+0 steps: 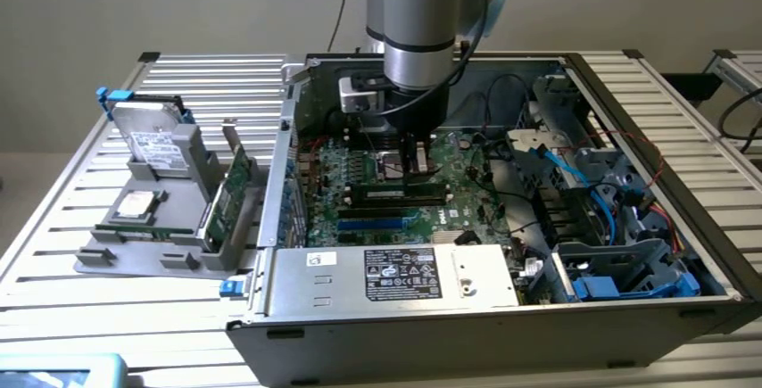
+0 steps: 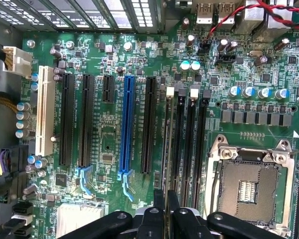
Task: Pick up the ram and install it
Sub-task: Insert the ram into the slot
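Centre frame, inside the case (image 1: 357,317): I log jaws clamped on the ram (image 1: 399,194). It stands edgewise over the motherboard (image 2: 107,137).

Arm (image 1: 411,13) hanging from 12 o'clock, wrist (image 1: 405,94) vertical, gripper (image 1: 412,170) pointing to 6 o'clock, fingers (image 2: 159,201) nearly together, pinched on ram (image 2: 167,144)

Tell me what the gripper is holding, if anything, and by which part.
The ram, pinched along its thin top edge by the gripper, standing edge-on over the motherboard.
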### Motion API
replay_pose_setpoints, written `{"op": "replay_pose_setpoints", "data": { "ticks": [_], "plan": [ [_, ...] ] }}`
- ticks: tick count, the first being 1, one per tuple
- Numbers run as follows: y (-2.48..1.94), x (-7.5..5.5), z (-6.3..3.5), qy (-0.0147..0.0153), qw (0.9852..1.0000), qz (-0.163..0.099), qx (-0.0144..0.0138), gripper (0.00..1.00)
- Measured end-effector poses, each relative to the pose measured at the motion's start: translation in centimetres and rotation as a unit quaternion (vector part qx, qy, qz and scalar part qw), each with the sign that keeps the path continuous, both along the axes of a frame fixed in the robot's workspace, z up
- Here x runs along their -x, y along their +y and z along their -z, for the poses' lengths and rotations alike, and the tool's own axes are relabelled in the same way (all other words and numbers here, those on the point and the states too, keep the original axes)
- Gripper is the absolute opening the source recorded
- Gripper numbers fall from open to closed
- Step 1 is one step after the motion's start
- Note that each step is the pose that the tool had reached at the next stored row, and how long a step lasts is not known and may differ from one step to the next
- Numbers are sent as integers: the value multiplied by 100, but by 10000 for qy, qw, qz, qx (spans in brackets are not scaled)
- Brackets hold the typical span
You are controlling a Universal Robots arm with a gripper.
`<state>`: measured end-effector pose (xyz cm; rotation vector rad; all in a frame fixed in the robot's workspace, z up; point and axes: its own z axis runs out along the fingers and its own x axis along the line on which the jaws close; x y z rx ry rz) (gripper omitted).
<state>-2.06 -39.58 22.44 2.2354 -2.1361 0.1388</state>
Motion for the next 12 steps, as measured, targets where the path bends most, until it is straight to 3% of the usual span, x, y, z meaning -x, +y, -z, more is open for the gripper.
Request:
{"op": "replay_pose_setpoints", "data": {
  "ticks": [12],
  "plan": [
    [1,12,26,-25,10000,-1,-2,14]
  ]
}}
